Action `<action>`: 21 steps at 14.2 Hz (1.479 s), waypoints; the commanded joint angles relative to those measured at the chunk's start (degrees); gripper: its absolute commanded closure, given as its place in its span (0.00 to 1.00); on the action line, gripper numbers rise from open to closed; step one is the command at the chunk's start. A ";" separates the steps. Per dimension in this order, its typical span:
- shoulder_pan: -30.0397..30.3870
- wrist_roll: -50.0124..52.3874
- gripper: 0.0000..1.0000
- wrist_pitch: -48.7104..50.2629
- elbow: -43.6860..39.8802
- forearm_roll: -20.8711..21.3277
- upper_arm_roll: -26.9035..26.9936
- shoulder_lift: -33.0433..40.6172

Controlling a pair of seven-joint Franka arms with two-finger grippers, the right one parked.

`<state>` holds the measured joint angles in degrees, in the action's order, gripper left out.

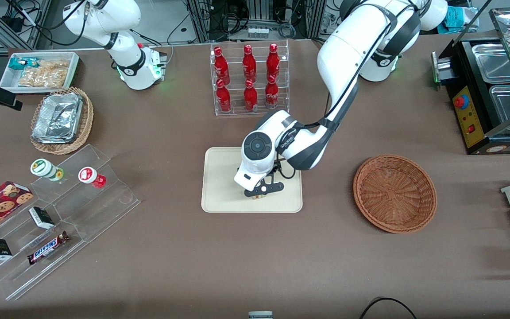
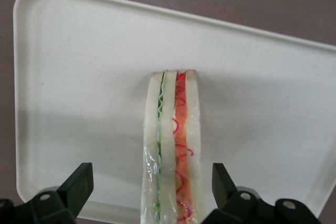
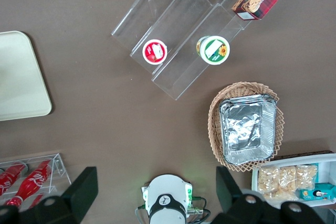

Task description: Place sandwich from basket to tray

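One sandwich [image 2: 173, 150] mid-tray [image 2: 79, 77], gripper [image 2: 152, 192] fingers apart

The working arm, glossy white with dark grey joint bands, carries a round black cap on its wrist and a thin black cable alongside; its tool [image 1: 261, 191] has black angular fingers [image 2: 79, 184] (small silver screws at each base).
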<state>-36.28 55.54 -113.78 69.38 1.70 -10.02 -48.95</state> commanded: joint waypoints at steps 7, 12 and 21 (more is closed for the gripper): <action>9.10 -9.53 0.00 15.22 0.22 -0.82 3.69 13.42; 21.32 -29.92 0.00 26.82 5.42 -3.10 3.69 26.17; 29.43 -37.79 0.00 35.73 1.55 -3.10 3.60 32.69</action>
<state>-6.97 17.36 -78.73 71.45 -0.56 -5.79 -16.78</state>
